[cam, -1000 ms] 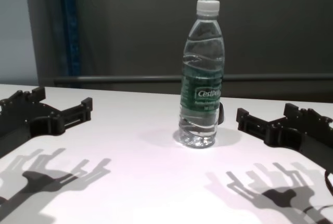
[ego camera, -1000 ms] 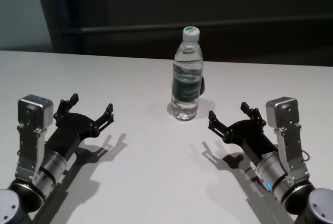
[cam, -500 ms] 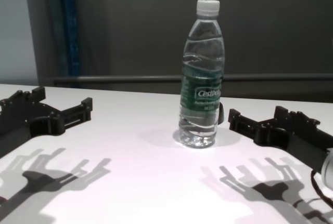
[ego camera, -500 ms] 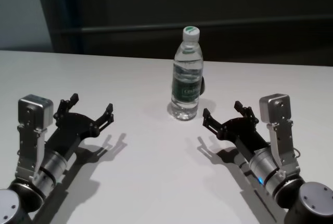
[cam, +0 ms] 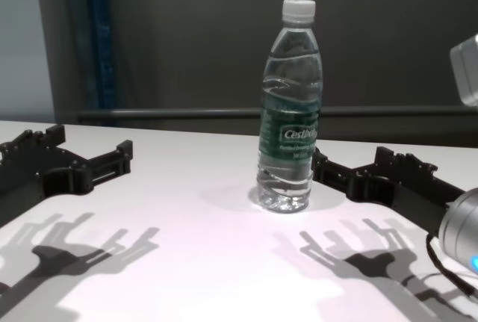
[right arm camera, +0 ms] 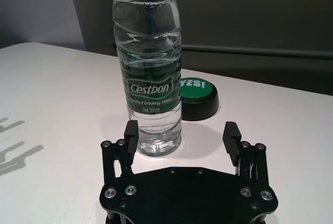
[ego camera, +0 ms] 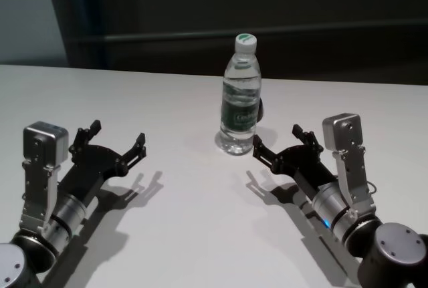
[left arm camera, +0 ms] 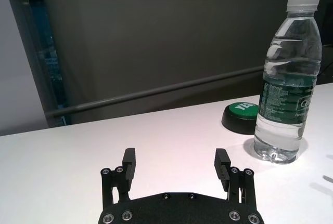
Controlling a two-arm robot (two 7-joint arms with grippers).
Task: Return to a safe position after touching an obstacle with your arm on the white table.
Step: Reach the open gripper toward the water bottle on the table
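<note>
The obstacle, a clear water bottle point(ego camera: 239, 97) with a white cap and dark green label, stands upright on the white table point(ego camera: 200, 228). It also shows in the chest view point(cam: 290, 113) and both wrist views point(left arm camera: 286, 83) point(right arm camera: 150, 68). My right gripper point(ego camera: 275, 138) is open and empty, low over the table just right of the bottle's base. One of its fingers point(cam: 323, 166) lies very close to the bottle; I cannot tell whether it touches. My left gripper point(ego camera: 119, 133) is open and empty at the left, well away from the bottle.
A small dark dome with a green top reading "YES!" point(right arm camera: 197, 96) sits on the table just behind and to the right of the bottle. A dark wall with a horizontal rail point(cam: 187, 114) runs behind the table's far edge.
My right gripper has moved left and forward, from well right of the bottle to right beside its base. The bottle stays upright in place. The left arm has not moved.
</note>
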